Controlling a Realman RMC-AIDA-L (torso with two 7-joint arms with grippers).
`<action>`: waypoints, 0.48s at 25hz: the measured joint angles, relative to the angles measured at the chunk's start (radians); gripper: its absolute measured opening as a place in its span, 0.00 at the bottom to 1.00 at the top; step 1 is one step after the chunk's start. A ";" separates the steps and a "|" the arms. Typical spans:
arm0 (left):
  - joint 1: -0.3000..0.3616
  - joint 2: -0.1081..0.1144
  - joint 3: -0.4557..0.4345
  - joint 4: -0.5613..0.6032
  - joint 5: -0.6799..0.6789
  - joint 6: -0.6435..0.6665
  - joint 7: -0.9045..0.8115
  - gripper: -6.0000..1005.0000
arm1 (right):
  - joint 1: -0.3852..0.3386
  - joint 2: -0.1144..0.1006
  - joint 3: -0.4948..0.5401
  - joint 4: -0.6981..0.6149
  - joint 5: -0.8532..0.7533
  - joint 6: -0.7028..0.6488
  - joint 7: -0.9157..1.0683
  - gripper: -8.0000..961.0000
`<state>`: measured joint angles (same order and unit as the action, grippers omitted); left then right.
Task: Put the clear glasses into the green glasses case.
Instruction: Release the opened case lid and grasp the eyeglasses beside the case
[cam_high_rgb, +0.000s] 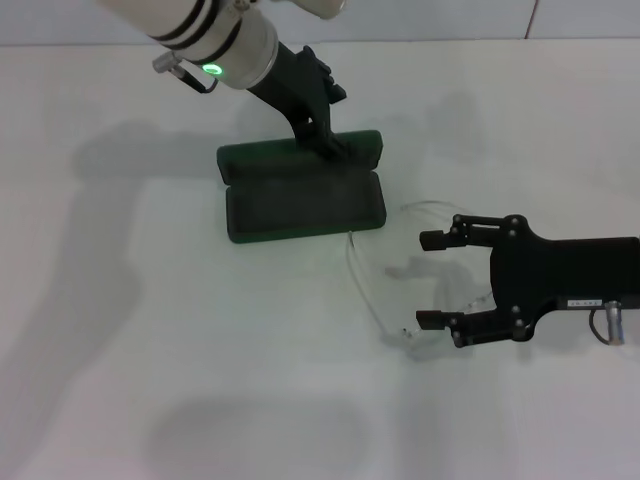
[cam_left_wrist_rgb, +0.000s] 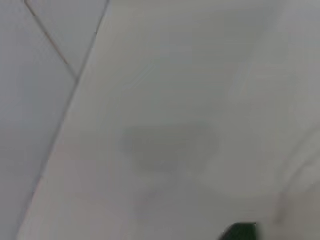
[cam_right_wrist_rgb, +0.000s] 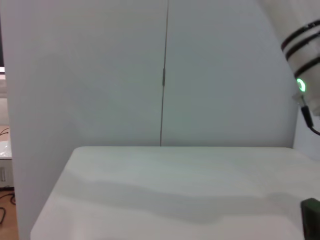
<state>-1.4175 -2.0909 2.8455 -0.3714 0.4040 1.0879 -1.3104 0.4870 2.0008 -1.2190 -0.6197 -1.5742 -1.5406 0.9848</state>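
Right gripper (cam_high_rgb: 432, 281): jaws spread wide, low over the white table (cam_high_rgb: 150, 330), holding nothing. The clear glasses (cam_high_rgb: 385, 295) lie flat on the table just ahead of and partly between its fingertips; contact can't be confirmed. One thin arm of the glasses runs up toward the near right corner of the green glasses case (cam_high_rgb: 300, 185). Case is open, its far half upright. Left gripper (cam_high_rgb: 335, 140) is at the case's far half, letting go of it; its fingers are partly open and opening. Nothing sits between glasses and case.
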 joint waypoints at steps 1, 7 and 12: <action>-0.003 0.000 0.000 -0.011 -0.002 0.037 0.000 0.71 | -0.001 0.000 0.002 0.000 -0.001 0.000 0.000 0.86; 0.005 0.002 0.000 -0.139 -0.139 0.323 0.043 0.74 | 0.001 -0.007 0.011 -0.007 0.004 -0.007 0.000 0.86; 0.098 0.003 0.000 -0.290 -0.426 0.563 0.126 0.74 | 0.012 -0.026 0.033 -0.034 -0.011 -0.005 0.001 0.86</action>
<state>-1.3193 -2.0876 2.8454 -0.6619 -0.0222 1.6504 -1.1849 0.4988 1.9751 -1.1857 -0.6533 -1.5848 -1.5459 0.9855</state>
